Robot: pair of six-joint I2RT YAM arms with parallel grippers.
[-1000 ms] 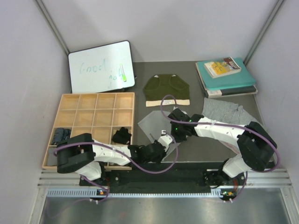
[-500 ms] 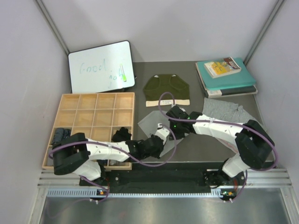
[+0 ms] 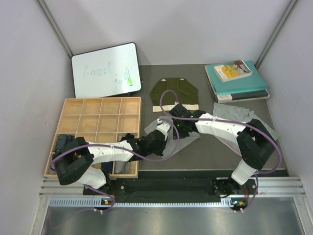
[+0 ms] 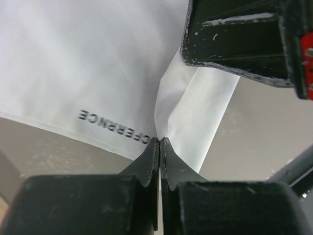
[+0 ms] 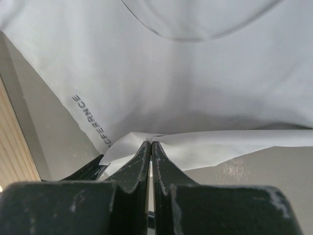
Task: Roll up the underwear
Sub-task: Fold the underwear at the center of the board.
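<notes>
The plain light grey underwear (image 3: 189,140) lies at the table's middle, and both grippers pinch a fold of its edge. My left gripper (image 3: 165,131) is shut on the fold beside the printed waistband (image 4: 117,125). My right gripper (image 3: 174,128) is shut on the same fold (image 5: 195,147), right next to the left one. In each wrist view the grey cloth (image 4: 98,58) (image 5: 195,73) fills the picture past the fingertips. The olive green underwear (image 3: 174,93) with a cream waistband lies flat behind. The grey-and-white patterned underwear (image 3: 234,115) lies to the right, partly under the right arm.
A wooden compartment tray (image 3: 98,125) sits at the left with a dark rolled item (image 3: 62,142) in a near cell. A whiteboard (image 3: 105,69) leans at the back left. Teal books (image 3: 238,79) are stacked at the back right.
Both grippers have moved away from the near edge and leftward, dragging the grey underwear's near edge over itself. The left gripper has closed on the fold.
</notes>
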